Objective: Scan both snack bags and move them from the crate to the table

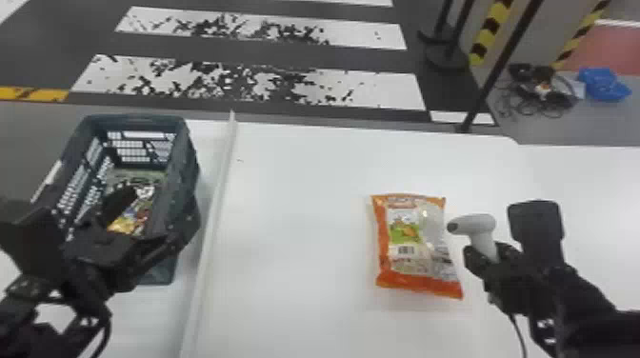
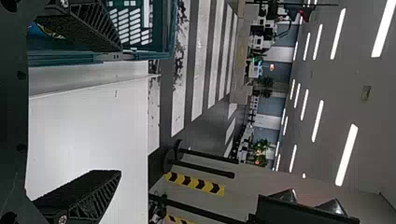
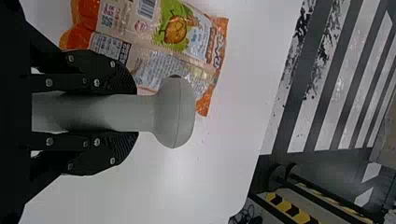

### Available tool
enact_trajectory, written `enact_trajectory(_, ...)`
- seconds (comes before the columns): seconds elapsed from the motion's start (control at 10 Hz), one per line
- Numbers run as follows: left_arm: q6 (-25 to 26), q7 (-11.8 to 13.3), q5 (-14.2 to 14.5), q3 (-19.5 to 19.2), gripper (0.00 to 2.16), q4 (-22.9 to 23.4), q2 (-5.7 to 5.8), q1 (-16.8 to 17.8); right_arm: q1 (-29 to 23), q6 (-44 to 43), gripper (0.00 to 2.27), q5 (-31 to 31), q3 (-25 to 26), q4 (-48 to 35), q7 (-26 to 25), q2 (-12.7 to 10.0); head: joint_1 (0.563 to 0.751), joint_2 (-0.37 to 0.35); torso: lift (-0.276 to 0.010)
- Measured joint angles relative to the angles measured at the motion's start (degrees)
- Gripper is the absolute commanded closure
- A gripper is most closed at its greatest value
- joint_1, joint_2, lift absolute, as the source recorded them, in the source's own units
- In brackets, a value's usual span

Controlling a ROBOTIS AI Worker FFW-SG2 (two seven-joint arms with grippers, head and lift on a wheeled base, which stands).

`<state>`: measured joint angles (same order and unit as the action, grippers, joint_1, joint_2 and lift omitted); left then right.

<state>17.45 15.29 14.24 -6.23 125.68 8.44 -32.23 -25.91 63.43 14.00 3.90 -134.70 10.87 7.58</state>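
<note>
In the head view my left gripper (image 1: 148,223) is open over the near part of the dark crate (image 1: 178,178). A colourful snack bag (image 1: 125,223) lies inside, partly hidden by that gripper. The left wrist view has the left gripper (image 2: 119,110) with its fingers wide apart, one over the crate (image 2: 161,55). An orange snack bag (image 1: 405,233) lies flat on the white table (image 1: 295,228), barcode up. Just right of it, my right gripper (image 1: 486,253) holds the white scanner (image 1: 481,223). In the right wrist view, the right gripper (image 3: 135,113) is shut on the scanner's handle (image 3: 112,113), beside the orange bag (image 3: 191,70).
A raised white ledge (image 1: 216,209) runs between crate and table surface. The crate's tall walls stand around the left gripper's work area. Beyond the table's far edge are posts (image 1: 500,62) and cables (image 1: 538,90) on the floor.
</note>
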Motion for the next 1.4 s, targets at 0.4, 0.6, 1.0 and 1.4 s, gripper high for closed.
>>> enact_trajectory(0.4,0.0,0.1,0.0,0.1,0.06,0.3,-0.08,0.0,4.5,-13.8,2.25,-7.7,10.1,14.4,-1.3,0.2,0.695,-0.232,-0.088)
enact_trajectory(0.6,0.1,0.1,0.0,0.1,0.06,0.3,-0.09,0.0,6.7,-18.3,2.25,-9.2,12.1,21.0,-1.2,1.0,0.695,-0.264,-0.088)
enact_trajectory(1.0,0.0,0.2,0.0,0.3,0.06,0.3,0.01,0.0,9.2,-25.5,2.25,-9.9,12.9,30.4,-1.3,1.8,0.695,-0.282,-0.088)
enact_trajectory(1.4,-0.1,0.2,0.0,0.3,0.06,0.3,0.09,0.0,10.1,-28.0,1.68,-10.0,12.5,33.9,-1.4,1.7,0.695,-0.281,-0.088)
